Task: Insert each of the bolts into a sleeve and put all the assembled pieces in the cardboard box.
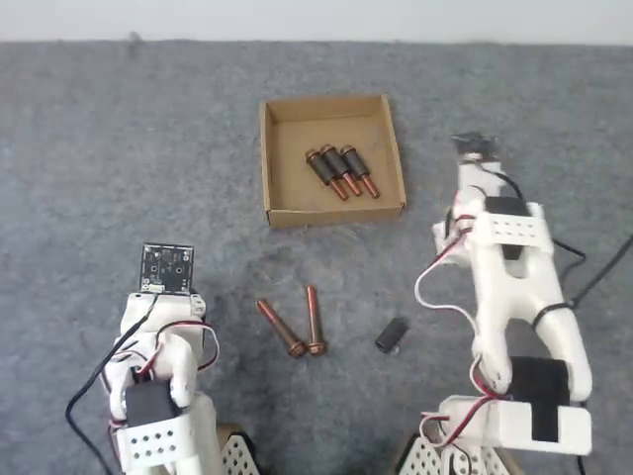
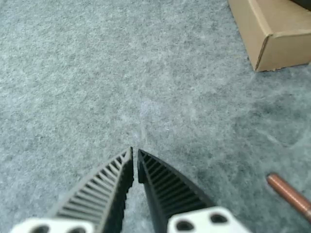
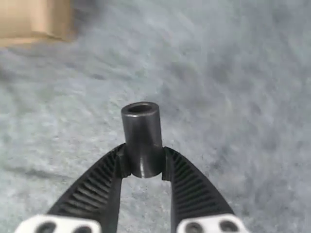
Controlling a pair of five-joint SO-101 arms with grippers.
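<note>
The open cardboard box [image 1: 269, 158] lies at the back middle of the grey carpet, with three bolt-and-sleeve pieces [image 1: 342, 171] inside. In front of it two bare copper bolts [image 1: 282, 328] [image 1: 315, 319] lie side by side, and a loose black sleeve [image 1: 392, 334] rests to their right. My right gripper [image 3: 143, 154] is shut on another black sleeve [image 3: 141, 126], held with its open end up over the carpet right of the box [image 3: 34, 19]. My left gripper [image 2: 135, 156] is shut on nothing, low over bare carpet, with one bolt's tip [image 2: 290, 194] off to its side.
The left arm [image 1: 158, 376] stands at the front left and the right arm [image 1: 514, 297] along the right side, with loose cables near each. A corner of the box [image 2: 272, 34] shows in the left wrist view. Grey carpet covers the whole table.
</note>
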